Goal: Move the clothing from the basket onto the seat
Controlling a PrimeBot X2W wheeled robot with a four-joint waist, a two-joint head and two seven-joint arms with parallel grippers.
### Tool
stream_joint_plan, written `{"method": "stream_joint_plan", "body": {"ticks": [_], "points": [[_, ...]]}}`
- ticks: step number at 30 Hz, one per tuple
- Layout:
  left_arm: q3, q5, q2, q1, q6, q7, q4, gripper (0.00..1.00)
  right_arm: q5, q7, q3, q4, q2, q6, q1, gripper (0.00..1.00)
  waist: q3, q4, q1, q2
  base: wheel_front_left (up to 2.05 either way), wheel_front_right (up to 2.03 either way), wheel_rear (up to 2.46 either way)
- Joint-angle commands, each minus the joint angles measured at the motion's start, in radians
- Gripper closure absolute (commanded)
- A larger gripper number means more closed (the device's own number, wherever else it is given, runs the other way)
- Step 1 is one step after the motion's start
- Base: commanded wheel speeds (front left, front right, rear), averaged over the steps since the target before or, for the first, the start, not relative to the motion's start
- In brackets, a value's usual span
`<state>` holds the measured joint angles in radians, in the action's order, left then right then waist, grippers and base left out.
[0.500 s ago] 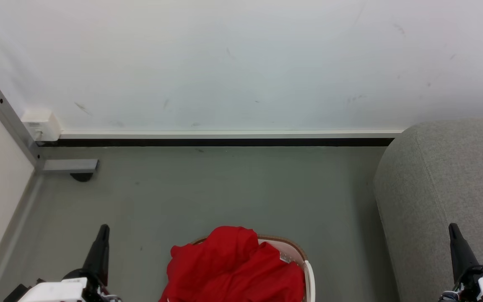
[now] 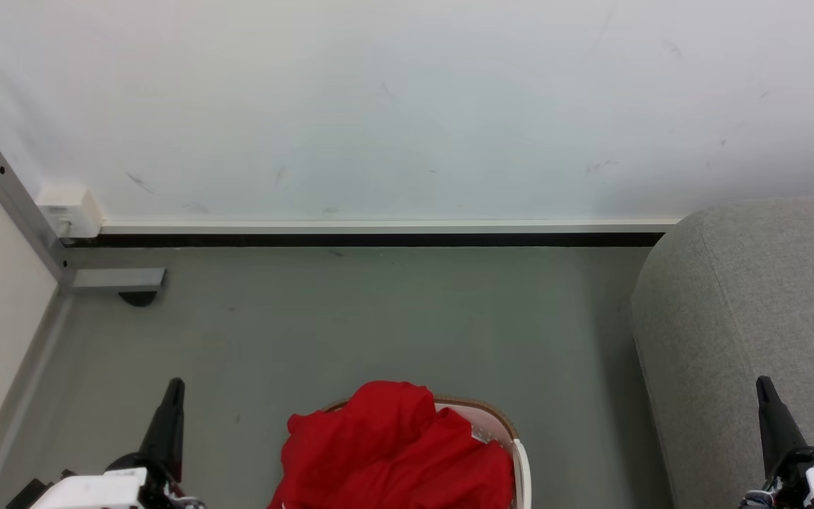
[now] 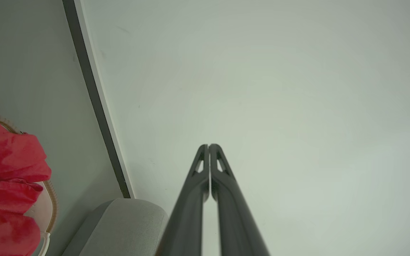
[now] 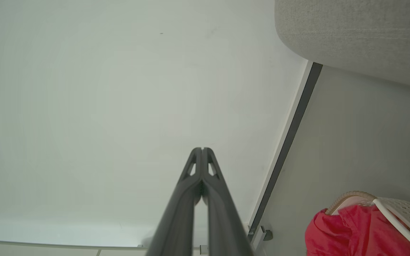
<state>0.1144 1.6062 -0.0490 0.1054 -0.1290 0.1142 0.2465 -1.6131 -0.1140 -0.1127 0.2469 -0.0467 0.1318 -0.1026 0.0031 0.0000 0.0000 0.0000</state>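
Both pincers are sitting with their fingers pressed together and gripping nothing: the left pincer (image 2: 175, 387) at the near left, the right pincer (image 2: 762, 387) at the near right before the sofa (image 2: 753, 297). Each one is pointing toward the far wall (image 2: 407, 106).

One small white tag (image 2: 479, 433) is showing on the red garment (image 2: 393, 452), its print too small to read. A label on the white box (image 2: 68, 210) at the far left is likewise unreadable.

One garment is lying heaped in the one basket (image 2: 495, 412), spilling over its left rim. The basket is standing on the grey-green floor (image 2: 379, 318), near centre, apart from the single grey sofa on the right.

The white wall is carrying faint scuffs, with a black skirting strip (image 2: 379, 240) running along its foot. A grey metal post (image 2: 15, 205) is slanting down the left side.
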Motion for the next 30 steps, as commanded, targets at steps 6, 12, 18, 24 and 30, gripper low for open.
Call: {"method": "stream_joint_plan", "body": {"ticks": [6,12,18,24,30], "points": [[0.001,0.013,-0.002,0.009,-0.005,0.003,-0.003,1.00,0.000,-0.003,-0.004,-0.005,-0.007,-0.002,-0.013,1.00,0.000,0.000,0.0000,0.0000,0.00,0.00,0.00],[0.001,0.013,-0.002,0.009,-0.005,0.003,-0.003,1.00,0.000,-0.003,-0.004,-0.005,-0.007,-0.002,-0.013,1.00,0.000,0.000,0.0000,0.0000,0.00,0.00,0.00],[0.001,0.013,-0.002,0.009,-0.005,0.003,-0.003,1.00,0.000,-0.003,-0.004,-0.005,-0.007,-0.002,-0.013,1.00,0.000,0.000,0.0000,0.0000,0.00,0.00,0.00],[0.001,0.013,-0.002,0.009,-0.005,0.003,-0.003,1.00,0.000,-0.003,-0.004,-0.005,-0.007,-0.002,-0.013,1.00,0.000,0.000,0.0000,0.0000,0.00,0.00,0.00],[0.001,0.013,-0.002,0.009,-0.005,0.003,-0.003,1.00,0.000,-0.003,-0.004,-0.005,-0.007,-0.002,-0.013,1.00,0.000,0.000,0.0000,0.0000,0.00,0.00,0.00]]}}
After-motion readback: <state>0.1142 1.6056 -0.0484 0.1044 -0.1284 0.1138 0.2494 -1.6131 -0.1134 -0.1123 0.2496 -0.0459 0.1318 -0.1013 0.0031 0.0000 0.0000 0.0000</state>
